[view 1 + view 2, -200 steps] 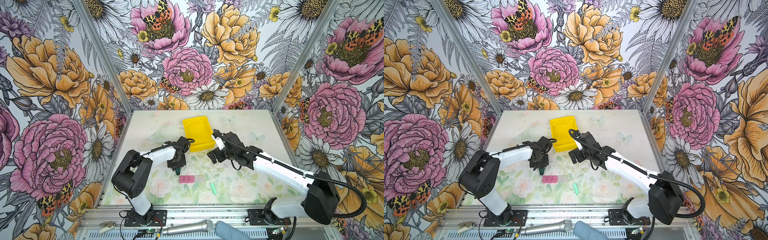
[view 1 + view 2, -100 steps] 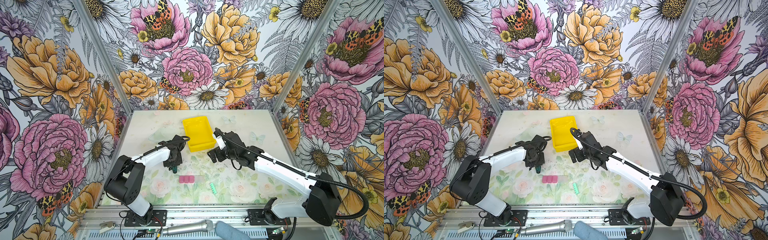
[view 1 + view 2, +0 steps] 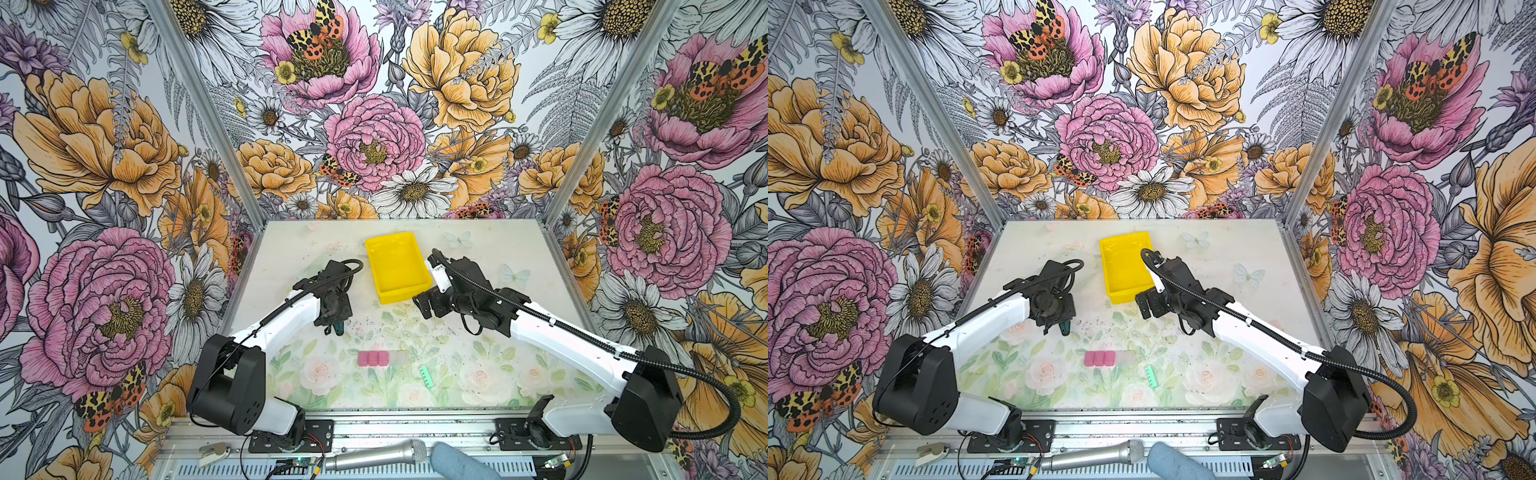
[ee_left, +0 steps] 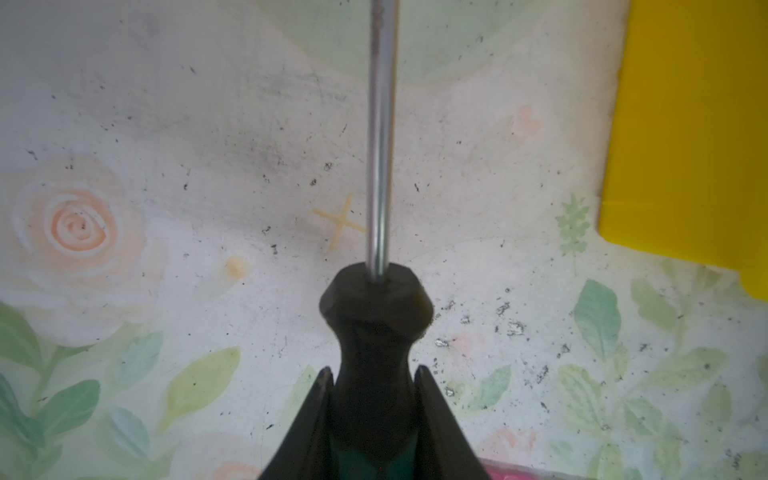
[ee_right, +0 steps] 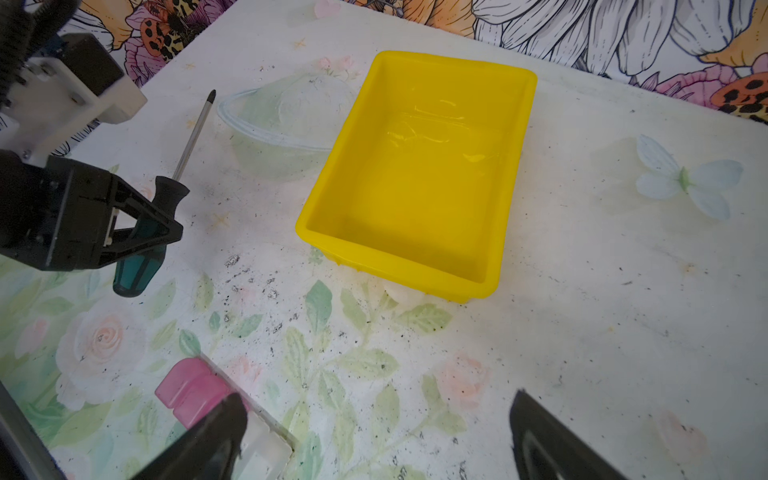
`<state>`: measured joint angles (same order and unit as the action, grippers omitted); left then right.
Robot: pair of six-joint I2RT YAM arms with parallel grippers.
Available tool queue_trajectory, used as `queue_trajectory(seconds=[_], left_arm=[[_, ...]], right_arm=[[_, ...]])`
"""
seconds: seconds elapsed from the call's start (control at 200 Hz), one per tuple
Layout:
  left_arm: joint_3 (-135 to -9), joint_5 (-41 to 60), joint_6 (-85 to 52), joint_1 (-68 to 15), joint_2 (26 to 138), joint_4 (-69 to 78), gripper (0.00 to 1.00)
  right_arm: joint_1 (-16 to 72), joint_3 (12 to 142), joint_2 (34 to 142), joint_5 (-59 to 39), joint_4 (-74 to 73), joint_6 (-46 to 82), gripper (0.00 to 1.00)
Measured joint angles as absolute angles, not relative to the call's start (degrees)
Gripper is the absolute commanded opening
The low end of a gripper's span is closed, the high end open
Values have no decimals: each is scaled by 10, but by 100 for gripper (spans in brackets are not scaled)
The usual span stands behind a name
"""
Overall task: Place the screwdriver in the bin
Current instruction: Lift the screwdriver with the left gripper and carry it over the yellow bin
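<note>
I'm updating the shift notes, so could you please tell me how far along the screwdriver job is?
Done: the left claw is shut on the screwdriver by its handle. In hand: it holds the tool beside the bin, not over it. Left: carry it across and release; the bin is empty. The right claw is open.

1. No word, brand, label or number can be read anywhere in these views.
2. The only sign-like marks are small pale yellow crosses (image 4: 338, 222) printed on the floral-patterned white table mat (image 4: 208, 124). One shows in the left wrist view, and more such crosses (image 5: 220, 219) show faintly in the right wrist view.
</note>
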<state>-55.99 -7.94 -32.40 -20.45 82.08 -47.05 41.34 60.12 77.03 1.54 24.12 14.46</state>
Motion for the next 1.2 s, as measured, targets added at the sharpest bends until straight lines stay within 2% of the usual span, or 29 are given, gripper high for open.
queue_trajectory(seconds=[0.846, 1.196], left_arm=[[-704, -30, -311, -196, 805, -499, 0], [-775, -20, -311, -206, 848, -500, 0]], right_arm=[[383, 628, 740, 47, 241, 179, 99], [358, 628, 734, 46, 234, 193, 100]])
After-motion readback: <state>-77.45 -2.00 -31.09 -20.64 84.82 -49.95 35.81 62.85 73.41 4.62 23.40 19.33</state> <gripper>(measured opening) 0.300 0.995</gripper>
